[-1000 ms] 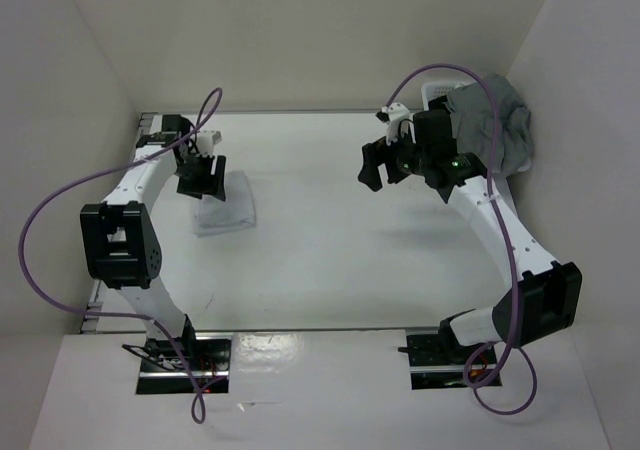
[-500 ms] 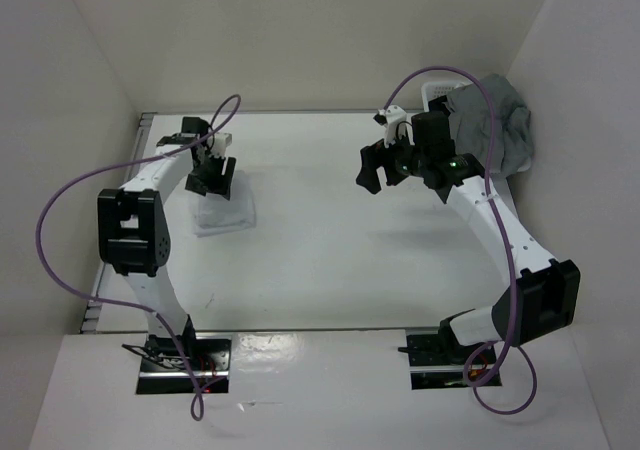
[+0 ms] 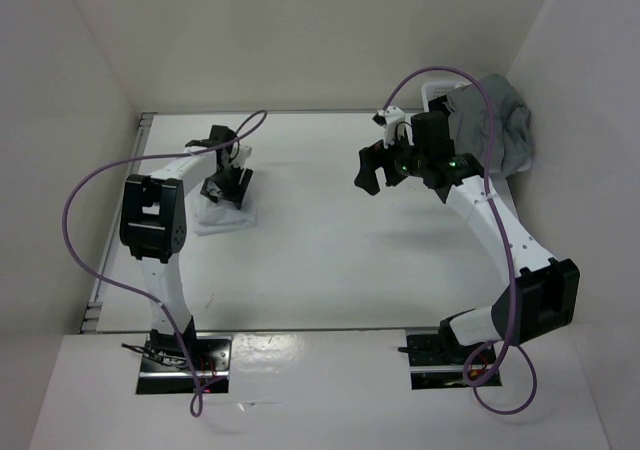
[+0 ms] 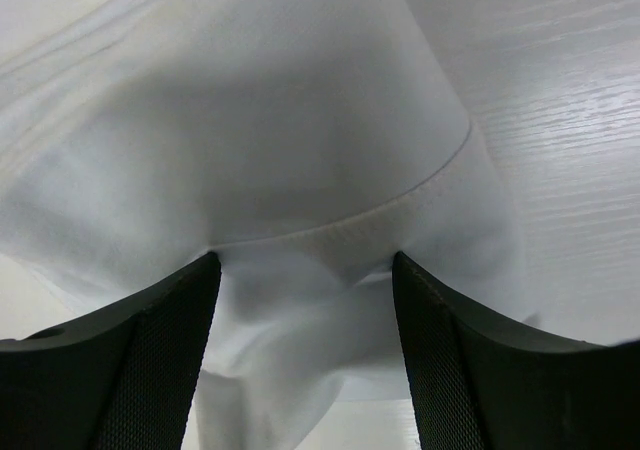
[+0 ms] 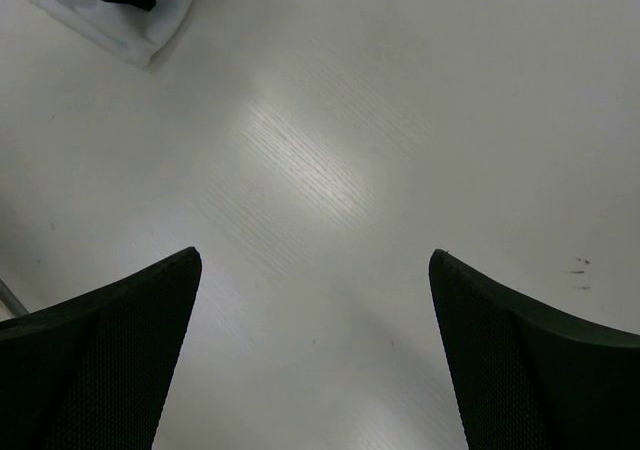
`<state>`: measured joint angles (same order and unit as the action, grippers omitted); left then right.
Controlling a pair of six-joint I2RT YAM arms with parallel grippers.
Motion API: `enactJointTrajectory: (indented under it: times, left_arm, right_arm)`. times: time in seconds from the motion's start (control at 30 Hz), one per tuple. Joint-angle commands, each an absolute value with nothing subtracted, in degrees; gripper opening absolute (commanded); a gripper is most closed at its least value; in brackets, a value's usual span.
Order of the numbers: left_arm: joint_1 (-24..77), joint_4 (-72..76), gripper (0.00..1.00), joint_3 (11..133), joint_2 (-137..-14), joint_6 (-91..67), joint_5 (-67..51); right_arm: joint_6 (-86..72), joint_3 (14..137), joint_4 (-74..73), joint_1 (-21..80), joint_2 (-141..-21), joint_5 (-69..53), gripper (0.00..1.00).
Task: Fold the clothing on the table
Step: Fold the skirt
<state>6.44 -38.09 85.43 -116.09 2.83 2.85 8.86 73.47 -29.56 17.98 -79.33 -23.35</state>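
The clothing (image 3: pixel 226 217) is a small white folded bundle on the left part of the table (image 3: pixel 330 260). My left gripper (image 3: pixel 229 188) stands on the bundle's far edge. In the left wrist view its fingers (image 4: pixel 170 340) are wide apart, with a hemmed fold of the clothing (image 4: pixel 260 150) bunched between them; the left gripper (image 4: pixel 305 262) is open. My right gripper (image 3: pixel 372 170) hangs open above the table's right middle, with only bare tabletop between its fingers (image 5: pixel 120 340). The right wrist view shows the right gripper (image 5: pixel 315 257) and the clothing (image 5: pixel 135 30) far off.
A grey garment (image 3: pixel 492 128) is piled over a white basket (image 3: pixel 437 92) at the back right corner. White walls close in the table on three sides. A grey rail (image 3: pixel 112 260) runs along the left edge. Purple cables loop off both arms.
My left arm has swung to the right, carrying its gripper from the clothing's left corner onto its far edge. The right gripper has opened a little wider and barely moved.
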Motion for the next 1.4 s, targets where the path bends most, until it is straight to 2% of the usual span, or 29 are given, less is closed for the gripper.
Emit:
enactJointTrajectory:
  times: [0.0, 0.33, 0.67, 0.77, 0.83, 0.97, 1.13, 1.2, 1.37]
  left_arm:
    - [10.01, -38.06, 0.76, 85.7, -117.95, 3.6, 1.32]
    - [22.93, -39.29, 0.76, 84.29, -117.95, 3.52, -7.46]
    - [28.73, -39.29, 0.76, 89.03, -117.95, 6.06, -12.13]
    - [28.74, -39.9, 0.75, 90.17, -115.06, 6.59, -13.18]
    - [28.74, -40.69, 0.79, 90.79, -110.85, 6.59, -12.39]
    - [26.29, -43.32, 0.87, 91.85, -101.8, 6.59, -12.83]
    - [18.21, -42.82, 0.99, 89.66, -87.82, 4.32, -12.83]
    - [12.0, -39.39, 0.99, 84.94, -82.02, 2.38, -11.53]
    - [-0.6, -32.97, 0.99, 75.95, -74.02, -3.95, -10.55]
  right_arm:
    - [9.4, 72.77, -26.89, 18.02, -78.31, -24.17, 0.99]
    - [9.4, 72.25, -26.37, 16.35, -76.12, -24.7, 0.99]
    - [9.4, 71.72, -25.84, 13.54, -76.11, -26.54, 0.99]
    - [9.4, 71.72, -25.84, 12.22, -76.11, -27.07, 0.99]
    - [9.4, 71.2, -25.31, 11.43, -76.11, -27.69, 0.99]
    - [8.88, 71.19, -25.31, 10.29, -75.06, -27.69, 0.99]
    - [6.51, 73.03, -25.84, 7.3, -72.78, -26.64, 0.99]
    - [3.88, 73.65, -25.84, 5.11, -71.89, -24.8, 0.99]
    - [-1.75, 72.6, -26.37, 1.5, -69.0, -8.98, 0.99]
